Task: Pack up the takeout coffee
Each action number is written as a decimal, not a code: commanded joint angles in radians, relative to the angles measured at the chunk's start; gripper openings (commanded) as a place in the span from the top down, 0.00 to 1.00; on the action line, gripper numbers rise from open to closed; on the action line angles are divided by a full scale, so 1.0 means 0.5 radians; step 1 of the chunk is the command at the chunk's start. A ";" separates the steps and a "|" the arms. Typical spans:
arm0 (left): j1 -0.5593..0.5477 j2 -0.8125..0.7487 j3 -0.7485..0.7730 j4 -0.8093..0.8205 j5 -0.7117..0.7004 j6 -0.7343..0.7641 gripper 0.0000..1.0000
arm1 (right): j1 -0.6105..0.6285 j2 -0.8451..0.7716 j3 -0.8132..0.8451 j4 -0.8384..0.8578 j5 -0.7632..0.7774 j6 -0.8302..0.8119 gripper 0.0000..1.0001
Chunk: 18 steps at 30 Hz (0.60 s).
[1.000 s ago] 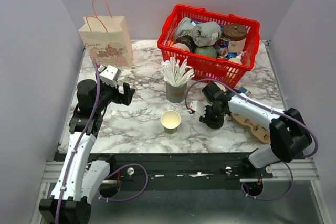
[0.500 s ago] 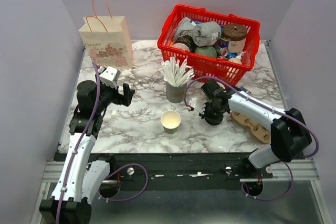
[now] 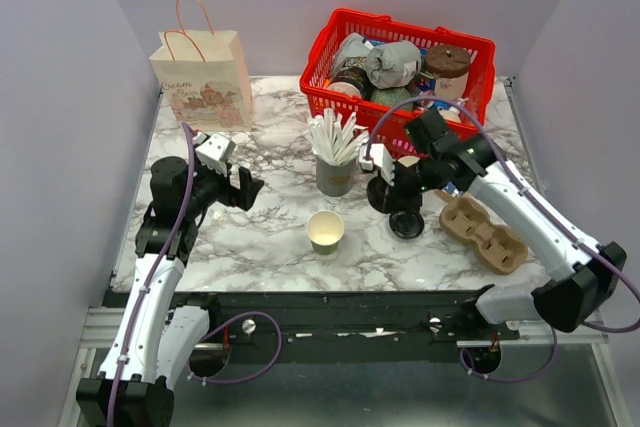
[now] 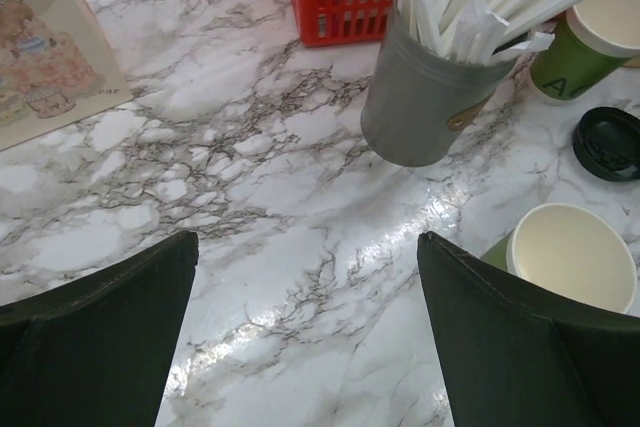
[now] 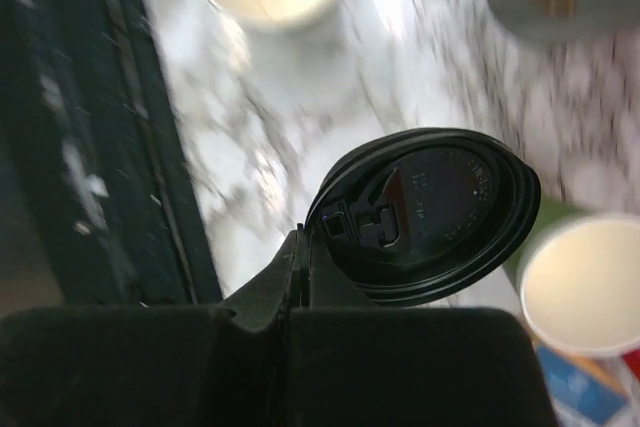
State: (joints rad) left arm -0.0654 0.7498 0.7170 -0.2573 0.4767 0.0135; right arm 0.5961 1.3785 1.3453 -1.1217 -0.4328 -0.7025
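No lidded green cup, the takeout coffee, is in view. My right gripper (image 5: 305,242) is shut on the rim of a black plastic lid (image 5: 430,212) and holds it tilted in the air, above and beside a lidless green cup (image 5: 575,282) (image 4: 585,42). From above, that gripper (image 3: 384,190) hangs just right of the grey cup. A second black lid (image 3: 407,224) (image 4: 607,142) lies flat on the marble. Another lidless green cup (image 3: 326,231) (image 4: 570,257) stands near the front. My left gripper (image 4: 308,247) (image 3: 248,187) is open above bare marble.
A grey cup of white sticks (image 3: 335,172) (image 4: 420,107) stands mid-table. The red basket (image 3: 400,129) of goods sits at the back right and a paper bag (image 3: 205,77) at the back left. A cardboard cup carrier (image 3: 485,232) lies at the right.
My right gripper shut on a lid low at the table, then rose and moved back with it. One lid stays on the marble. The left arm barely shifted.
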 commanded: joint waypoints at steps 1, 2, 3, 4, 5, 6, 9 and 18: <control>-0.044 0.028 0.023 -0.080 0.240 0.077 0.02 | 0.011 -0.152 0.126 0.025 -0.974 0.141 0.99; -0.062 0.043 0.051 -0.105 0.240 0.105 0.02 | 0.011 -0.204 0.083 0.123 -1.082 0.199 0.99; -0.099 0.080 0.072 -0.160 0.237 0.163 0.02 | 0.011 -0.232 0.031 0.373 -1.241 0.375 0.99; -0.117 0.096 0.130 -0.185 0.234 0.184 0.02 | 0.007 -0.250 -0.015 0.487 -1.300 0.441 0.99; -0.136 0.111 0.158 -0.206 0.219 0.203 0.02 | 0.004 -0.260 -0.097 0.571 -1.358 0.472 0.99; -0.185 0.132 0.183 -0.240 0.188 0.212 0.03 | 0.004 -0.247 -0.119 0.678 -1.468 0.497 0.99; -0.268 0.166 0.262 -0.298 0.124 0.264 0.03 | -0.005 -0.138 -0.138 0.731 -1.643 0.521 0.99; -0.440 0.243 0.349 -0.452 0.105 0.583 0.04 | -0.045 -0.036 -0.628 2.222 -1.929 2.166 0.97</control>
State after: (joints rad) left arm -0.2642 0.8719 0.8810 -0.4175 0.5320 0.1959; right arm 0.5804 1.3338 1.1000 -0.4671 -1.2705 -0.0837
